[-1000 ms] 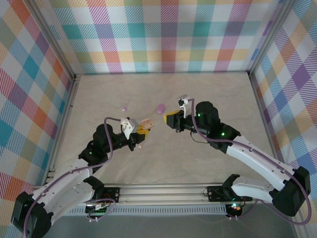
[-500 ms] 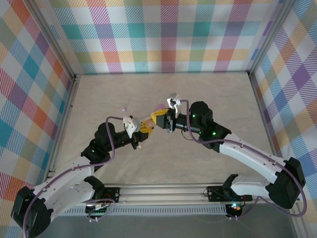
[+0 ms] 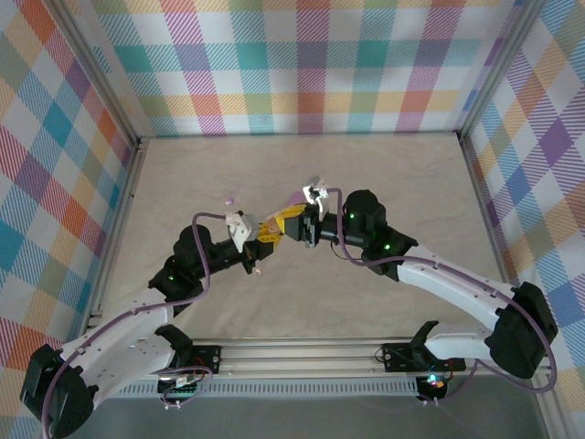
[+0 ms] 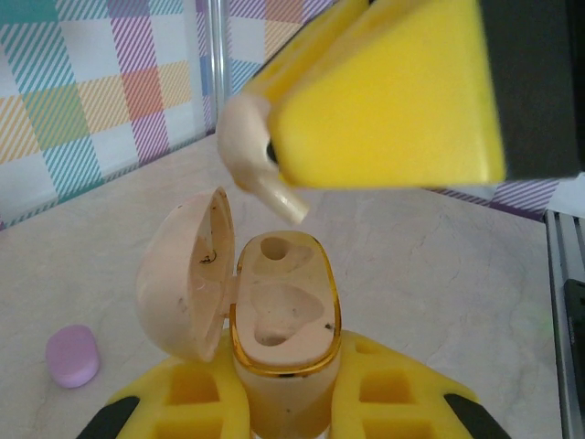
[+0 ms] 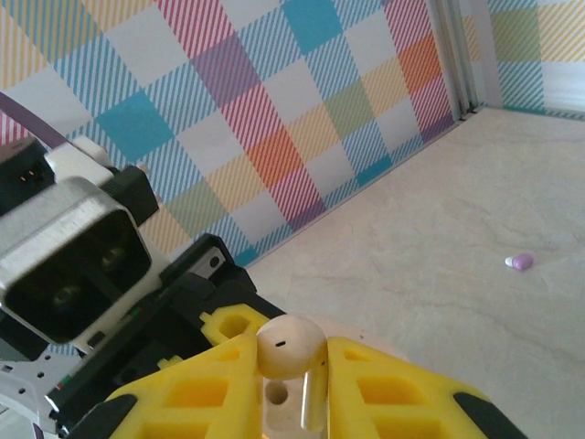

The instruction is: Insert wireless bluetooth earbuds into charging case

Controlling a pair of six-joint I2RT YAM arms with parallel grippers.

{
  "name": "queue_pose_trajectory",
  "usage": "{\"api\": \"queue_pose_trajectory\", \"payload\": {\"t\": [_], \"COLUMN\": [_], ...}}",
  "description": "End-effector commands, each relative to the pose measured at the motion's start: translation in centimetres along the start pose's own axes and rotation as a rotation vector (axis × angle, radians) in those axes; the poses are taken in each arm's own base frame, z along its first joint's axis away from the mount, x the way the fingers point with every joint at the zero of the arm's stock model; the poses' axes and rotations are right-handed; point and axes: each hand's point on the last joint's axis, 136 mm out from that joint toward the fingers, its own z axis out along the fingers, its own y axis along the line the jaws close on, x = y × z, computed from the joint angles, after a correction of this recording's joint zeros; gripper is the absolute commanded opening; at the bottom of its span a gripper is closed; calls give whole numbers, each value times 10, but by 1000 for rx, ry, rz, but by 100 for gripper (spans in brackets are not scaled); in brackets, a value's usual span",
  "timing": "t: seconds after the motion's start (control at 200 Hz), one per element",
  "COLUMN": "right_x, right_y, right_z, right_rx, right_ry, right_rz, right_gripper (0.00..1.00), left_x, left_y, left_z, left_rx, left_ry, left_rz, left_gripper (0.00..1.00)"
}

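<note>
Having swung left, the right gripper (image 5: 291,389) — pinching a cream earbud (image 5: 289,346) — now hangs just above the open charging case (image 4: 279,315) clamped in the left gripper (image 4: 283,407); insertion seems next.

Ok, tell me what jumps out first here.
An open cream plastic charging case with a gold rim sits clamped between the left tool's yellow fingers at mid-table. Close above it, the right tool pinches a cream-white plastic earbud, stem aimed at the case's sockets.
</note>
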Motion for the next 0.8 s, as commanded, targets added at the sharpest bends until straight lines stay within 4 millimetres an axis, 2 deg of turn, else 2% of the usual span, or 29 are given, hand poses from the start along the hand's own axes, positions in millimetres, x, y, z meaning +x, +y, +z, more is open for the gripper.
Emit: {"api": "queue_pose_trajectory", "payload": {"t": [0.0,0.795], "right_x": [-7,1], "right_y": [10,3], "right_z": [2,-1], "right_rx": [-50,-17], "right_ry": [-38,-46], "right_rz": [-47,-80], "right_gripper": [22,21], "left_x": [-34,-42], "left_y": [-10,-16], "left_z": [-5,-15], "left_rx": [29,35], "left_ry": [-93,-125], "left_rz": [24,22], "left_gripper": [0,0]}}
